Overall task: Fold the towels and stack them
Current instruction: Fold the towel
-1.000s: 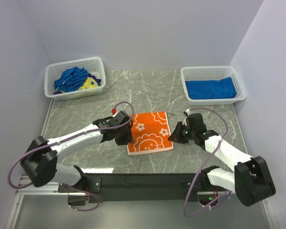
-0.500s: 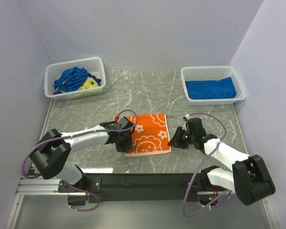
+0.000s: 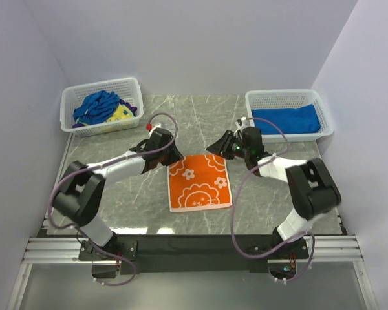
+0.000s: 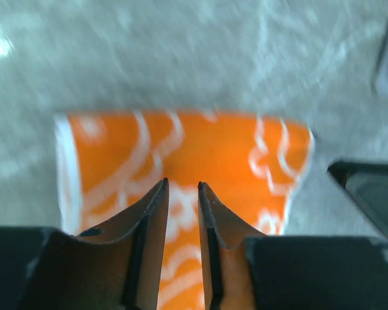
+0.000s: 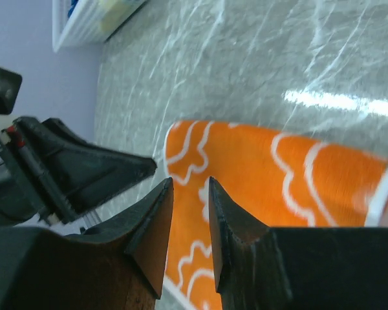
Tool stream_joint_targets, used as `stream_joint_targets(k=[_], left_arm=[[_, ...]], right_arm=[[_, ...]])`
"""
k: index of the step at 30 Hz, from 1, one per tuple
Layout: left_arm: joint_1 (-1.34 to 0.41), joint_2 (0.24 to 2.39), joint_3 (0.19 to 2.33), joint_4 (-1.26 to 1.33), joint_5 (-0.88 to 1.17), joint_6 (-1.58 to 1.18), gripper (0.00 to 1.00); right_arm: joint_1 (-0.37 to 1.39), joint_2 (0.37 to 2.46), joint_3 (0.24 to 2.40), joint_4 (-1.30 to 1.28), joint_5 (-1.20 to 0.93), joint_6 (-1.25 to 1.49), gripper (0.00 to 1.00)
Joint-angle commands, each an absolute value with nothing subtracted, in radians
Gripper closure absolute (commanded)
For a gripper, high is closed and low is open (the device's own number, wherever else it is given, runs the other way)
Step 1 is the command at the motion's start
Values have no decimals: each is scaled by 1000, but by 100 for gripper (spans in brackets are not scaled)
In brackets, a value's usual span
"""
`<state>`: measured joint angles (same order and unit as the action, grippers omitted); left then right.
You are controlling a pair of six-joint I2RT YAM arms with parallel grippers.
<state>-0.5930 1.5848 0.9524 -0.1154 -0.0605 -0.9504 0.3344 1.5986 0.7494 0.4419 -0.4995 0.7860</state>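
Orange on veined grey.
Orange towel (image 3: 199,183) with white flower outlines; grey, white-veined surface (image 3: 116,187); royal blue towel (image 3: 286,120) in white mesh basket (image 3: 288,136); blue and yellow towels (image 3: 103,108) opposite.

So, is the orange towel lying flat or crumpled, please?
Flat: the orange towel lies as a smooth rectangle on the table.

This is a robotics lab test cell. A grey marble-patterned tabletop (image 3: 116,161) is boxed in by plain pale walls (image 3: 194,45) at 9, 12 and 3 o'clock. A bare aluminium rail frame (image 3: 52,248) runs along 6 o'clock, where the left arm (image 3: 110,171) and right arm (image 3: 281,169) are bolted, trailing a purple cable (image 3: 233,213). An orange towel (image 3: 200,184) lies at centre, with a white mesh basket (image 3: 100,85) at 10 o'clock and a second basket (image 3: 281,94) at 2 o'clock.
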Motion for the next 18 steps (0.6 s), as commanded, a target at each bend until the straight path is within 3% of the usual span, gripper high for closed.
stream_joint_targets(k=[1, 10, 18], left_arm=[[-546, 1653, 942, 103, -15, -916, 70], [-463, 1802, 810, 325, 9, -917, 75], [-442, 1810, 715, 428, 23, -925, 72]], right_arm=[[339, 1736, 782, 720, -499, 868, 64], [322, 1980, 753, 908, -410, 899, 64], [272, 1959, 618, 1012, -308, 956, 64]])
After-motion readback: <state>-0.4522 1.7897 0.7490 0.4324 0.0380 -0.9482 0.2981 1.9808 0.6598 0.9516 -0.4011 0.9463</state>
